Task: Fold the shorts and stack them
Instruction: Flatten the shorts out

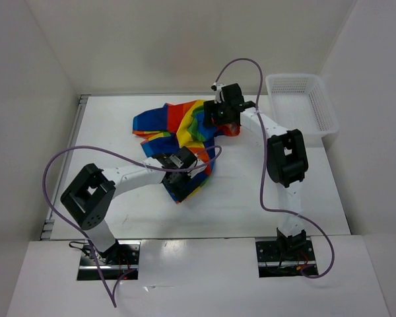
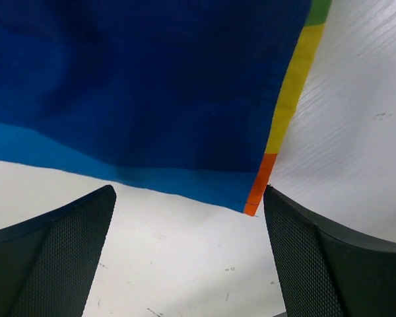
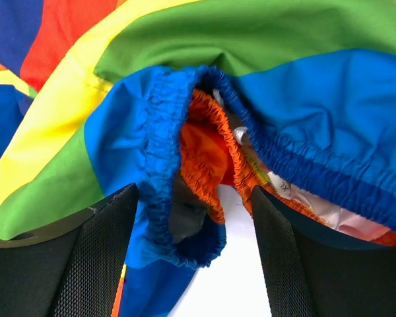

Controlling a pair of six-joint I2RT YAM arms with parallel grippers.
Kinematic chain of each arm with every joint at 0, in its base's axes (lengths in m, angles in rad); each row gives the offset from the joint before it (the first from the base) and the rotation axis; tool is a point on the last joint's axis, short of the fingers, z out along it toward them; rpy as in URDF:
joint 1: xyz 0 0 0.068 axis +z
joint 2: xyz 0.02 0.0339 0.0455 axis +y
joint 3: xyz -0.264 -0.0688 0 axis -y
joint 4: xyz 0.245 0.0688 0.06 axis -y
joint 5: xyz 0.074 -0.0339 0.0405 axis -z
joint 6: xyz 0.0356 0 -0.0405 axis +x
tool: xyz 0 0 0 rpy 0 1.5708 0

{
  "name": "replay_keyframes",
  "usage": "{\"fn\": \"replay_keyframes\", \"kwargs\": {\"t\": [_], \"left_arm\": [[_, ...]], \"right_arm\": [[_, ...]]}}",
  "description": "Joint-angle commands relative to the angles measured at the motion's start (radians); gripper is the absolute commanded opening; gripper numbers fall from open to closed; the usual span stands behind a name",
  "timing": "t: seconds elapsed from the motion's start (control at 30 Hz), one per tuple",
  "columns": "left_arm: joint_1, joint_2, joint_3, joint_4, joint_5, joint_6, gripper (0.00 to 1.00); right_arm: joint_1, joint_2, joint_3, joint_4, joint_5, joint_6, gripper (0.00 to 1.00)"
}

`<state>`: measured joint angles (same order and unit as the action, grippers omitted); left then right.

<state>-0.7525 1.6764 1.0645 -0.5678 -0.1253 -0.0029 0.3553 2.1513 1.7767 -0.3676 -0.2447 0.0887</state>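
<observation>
On one table (image 1: 218, 211) lie one shorts (image 1: 175, 125) and one basket (image 1: 297, 99).

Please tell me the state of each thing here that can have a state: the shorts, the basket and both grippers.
shorts: crumpled in a heap on the table, not folded.
basket: upright at the far right, empty.
left gripper: open, holding nothing, a blue corner of the shorts just ahead.
right gripper: open, one finger on each side of the waistband, not clamped on it.
</observation>
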Motion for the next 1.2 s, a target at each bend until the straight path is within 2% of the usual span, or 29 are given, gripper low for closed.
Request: {"fn": "replay_keyframes", "kwargs": {"t": [0.0,0.2,0.33,0.43,0.57,0.6,0.67,0.97,1.0,1.07,1.17], "left_arm": [[-0.010,0.014,0.003,0.029,0.047,0.003,0.99],[-0.010,0.057,-0.017,0.040,0.062,0.003,0.97],[-0.019,0.080,-0.017,0.049,0.062,0.003,0.68],[-0.019,0.089,-0.038,0.049,0.073,0.003,0.56],[-0.019,0.098,-0.061,0.059,0.084,0.003,0.24],[-0.019,0.098,-0.061,0.059,0.084,0.003,0.11],[-0.019,0.098,-0.061,0.059,0.084,0.003,0.03],[-0.019,0.089,-0.031,0.049,0.033,0.003,0.00],[-0.019,0.089,-0.031,0.049,0.024,0.003,0.00],[-0.019,0.089,-0.031,0.049,0.024,0.003,0.00],[-0.019,0.089,-0.031,0.049,0.013,0.003,0.00]], "right_arm": [[-0.012,-0.042,-0.020,-0.001,-0.041,0.013,0.74],[-0.012,-0.123,-0.125,-0.011,-0.068,0.013,0.74],[-0.012,-0.123,-0.116,-0.011,-0.068,0.013,0.71],[-0.012,-0.123,-0.106,-0.020,-0.042,0.013,0.68],[-0.012,-0.162,-0.121,-0.031,-0.033,-0.009,0.67],[-0.012,-0.181,-0.140,-0.031,-0.033,-0.009,0.65],[-0.012,-0.200,-0.149,-0.031,-0.033,-0.018,0.63],[0.010,-0.252,-0.244,-0.031,-0.024,-0.029,0.56],[0.010,-0.252,-0.258,-0.019,-0.033,-0.029,0.58],[0.019,-0.214,-0.258,-0.004,-0.042,-0.029,0.71],[0.028,-0.182,-0.215,0.007,-0.051,-0.040,0.71]]}}
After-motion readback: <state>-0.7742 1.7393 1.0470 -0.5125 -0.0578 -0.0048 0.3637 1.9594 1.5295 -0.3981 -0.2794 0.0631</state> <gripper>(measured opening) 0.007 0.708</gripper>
